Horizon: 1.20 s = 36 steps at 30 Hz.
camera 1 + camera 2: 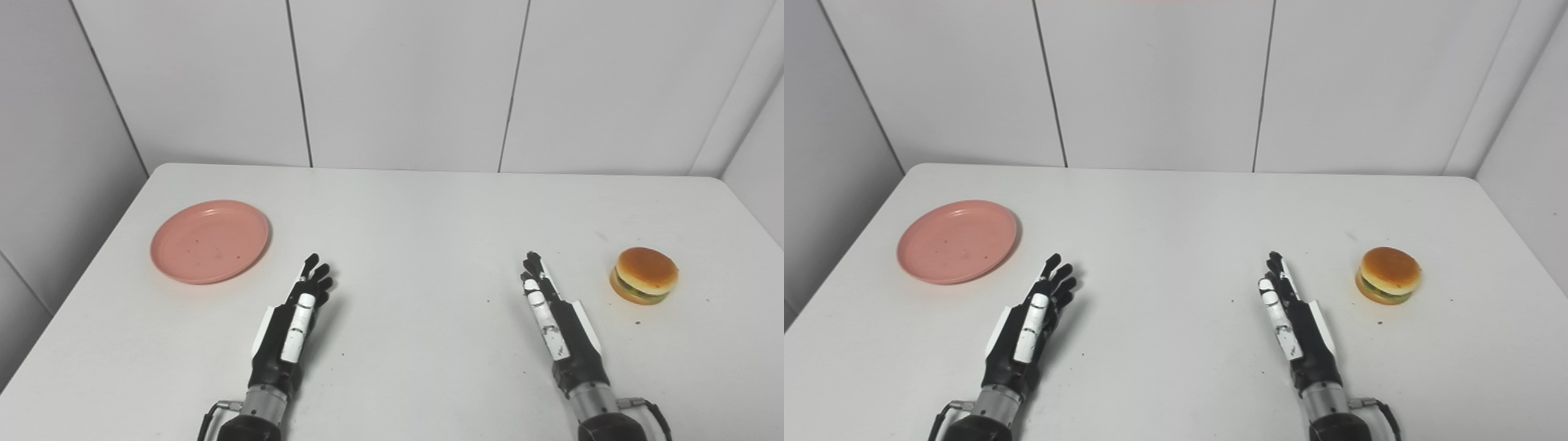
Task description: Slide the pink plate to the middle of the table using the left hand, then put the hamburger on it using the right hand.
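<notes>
On the matte white table (pixel 416 220), a round, smooth pink plastic plate (pixel 209 241) lies far left; a glossy sesame-less toy hamburger (pixel 644 275) far right; left hand (pixel 293 324) and right hand (pixel 554 321) rest between, fingers extended, empty.

2 head cameras, side by side, facing down; both share whole table (pixel 404 208).

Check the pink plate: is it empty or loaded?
Empty. The pink plate shows only bare surface with a few dark specks; the hamburger sits far right.
</notes>
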### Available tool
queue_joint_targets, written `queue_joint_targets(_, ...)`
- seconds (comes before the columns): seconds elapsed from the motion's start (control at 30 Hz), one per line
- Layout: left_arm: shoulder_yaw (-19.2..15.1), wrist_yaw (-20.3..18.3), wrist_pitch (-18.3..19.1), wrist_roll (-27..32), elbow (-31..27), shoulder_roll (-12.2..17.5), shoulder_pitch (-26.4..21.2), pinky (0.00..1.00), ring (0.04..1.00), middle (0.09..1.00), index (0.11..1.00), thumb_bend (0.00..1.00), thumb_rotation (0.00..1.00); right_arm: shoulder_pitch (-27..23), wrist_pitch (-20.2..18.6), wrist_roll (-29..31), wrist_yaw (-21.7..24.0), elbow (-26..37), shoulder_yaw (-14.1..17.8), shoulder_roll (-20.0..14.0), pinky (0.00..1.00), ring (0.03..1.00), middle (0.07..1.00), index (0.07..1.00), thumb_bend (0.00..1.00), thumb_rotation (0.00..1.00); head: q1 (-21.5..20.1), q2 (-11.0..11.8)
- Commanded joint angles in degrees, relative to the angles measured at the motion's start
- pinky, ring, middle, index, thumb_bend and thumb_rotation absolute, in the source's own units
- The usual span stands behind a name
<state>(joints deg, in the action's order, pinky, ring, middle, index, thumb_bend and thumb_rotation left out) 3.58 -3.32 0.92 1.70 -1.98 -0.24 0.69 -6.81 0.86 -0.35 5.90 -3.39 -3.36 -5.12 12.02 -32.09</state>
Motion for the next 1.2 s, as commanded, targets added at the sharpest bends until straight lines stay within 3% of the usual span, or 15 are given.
queue_joint_targets(0.0, 1.9, 0.4, -0.5, -1.4, 2.9, -2.1, 0.1, 0.95, 0.933, 0.953, 0.956, 0.54, 0.99, 0.9, 3.8, 1.5, 0.9, -3.1, 0.9, -0.8, 1.00, 0.979, 0.991, 1.000, 0.16, 1.00, 2.0, 0.7)
queue_joint_targets(0.2, 2.3, 1.2, -2.2, -1.8, 4.9, -4.1, -0.4, 0.96, 0.938, 0.954, 0.955, 0.52, 0.98, 0.5, 5.7, 2.2, 1.4, -5.6, 1.8, -1.8, 1.00, 0.978, 0.983, 0.992, 0.18, 1.00, 5.0, 2.2)
queue_joint_targets(0.63, 2.4, 1.1, -2.6, -2.8, 4.8, -3.8, -0.4, 0.96, 0.938, 0.954, 0.955, 0.53, 1.00, 0.4, 6.4, 2.5, 1.2, -5.9, 1.8, -1.2, 1.00, 0.983, 0.980, 0.984, 0.13, 1.00, 4.5, 2.0)
queue_joint_targets(0.9, 2.0, 1.1, -1.1, -3.1, 3.1, -3.1, -0.3, 0.95, 0.934, 0.952, 0.951, 0.55, 0.99, 0.9, 5.9, 1.9, 1.1, -4.6, 1.4, -0.7, 1.00, 0.980, 0.984, 0.989, 0.14, 1.00, 4.2, 1.3)
queue_joint_targets(1.17, 1.6, -0.4, 3.1, -2.7, -1.2, -0.8, -1.2, 0.95, 0.936, 0.952, 0.951, 0.57, 0.99, 1.3, 5.4, 1.7, 1.4, -3.1, 0.7, -0.5, 1.00, 0.979, 0.991, 0.999, 0.12, 1.00, 4.5, 1.1)
